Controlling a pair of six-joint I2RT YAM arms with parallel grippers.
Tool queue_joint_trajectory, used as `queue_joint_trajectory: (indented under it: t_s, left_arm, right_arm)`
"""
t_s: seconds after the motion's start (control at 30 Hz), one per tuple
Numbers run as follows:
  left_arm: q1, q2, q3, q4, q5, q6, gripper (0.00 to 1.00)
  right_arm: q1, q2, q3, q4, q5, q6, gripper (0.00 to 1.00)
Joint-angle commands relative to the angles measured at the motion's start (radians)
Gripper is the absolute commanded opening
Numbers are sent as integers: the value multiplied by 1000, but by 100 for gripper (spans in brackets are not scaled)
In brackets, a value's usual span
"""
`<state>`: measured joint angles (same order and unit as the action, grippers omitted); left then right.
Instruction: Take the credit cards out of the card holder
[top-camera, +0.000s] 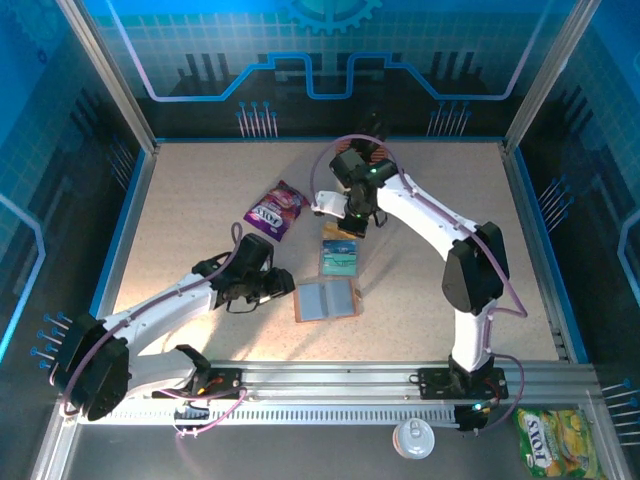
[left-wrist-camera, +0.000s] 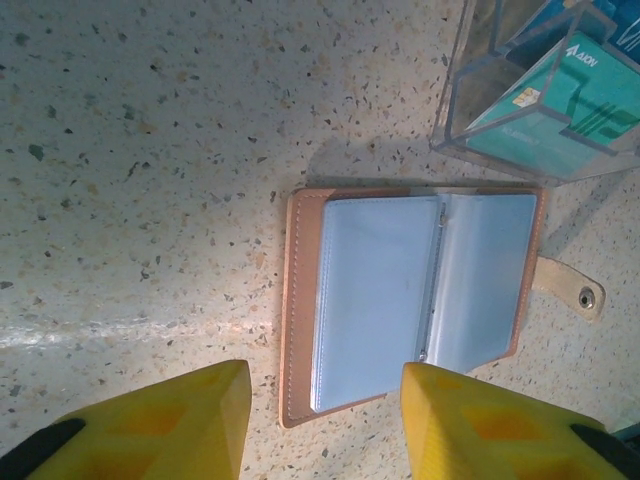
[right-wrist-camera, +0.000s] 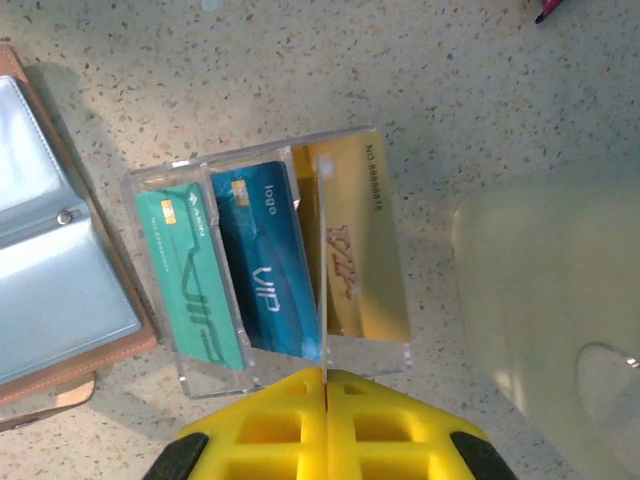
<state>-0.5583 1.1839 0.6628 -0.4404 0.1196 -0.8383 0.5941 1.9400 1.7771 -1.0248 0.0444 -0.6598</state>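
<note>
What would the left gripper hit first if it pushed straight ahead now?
Probably the open card holder, just ahead of the left gripper between its open jaws; depth is unclear.

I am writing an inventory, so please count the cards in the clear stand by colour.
Teal card: 1
Blue card: 1
Gold card: 1
Total: 3
</note>
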Motion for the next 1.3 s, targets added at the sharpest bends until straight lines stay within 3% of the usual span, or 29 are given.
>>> queue_joint_trajectory:
  t_s: [0.0,0.4,0.73,1.03,1.27]
  left_arm:
    - [10,-14,-11,-17,4,-2,45]
    - [16,-34,-32,-37,-12,-13,44]
    - [35,-17,-21,-37,-16,-1,44]
    - [66,-18,-20,-8,-6,35,45]
    - [83,-2,-6,26,-47,95,60]
  right_arm:
    - [-16,51,72,-78,-22,-43,0]
    - [-31,139,126,-63,-4,-88,0]
    - [-33,117,117,-17,53,-63,22]
    - [-33,-51,-63,147,98,4,27]
    - [-31,-189,-276,273,133,137,41]
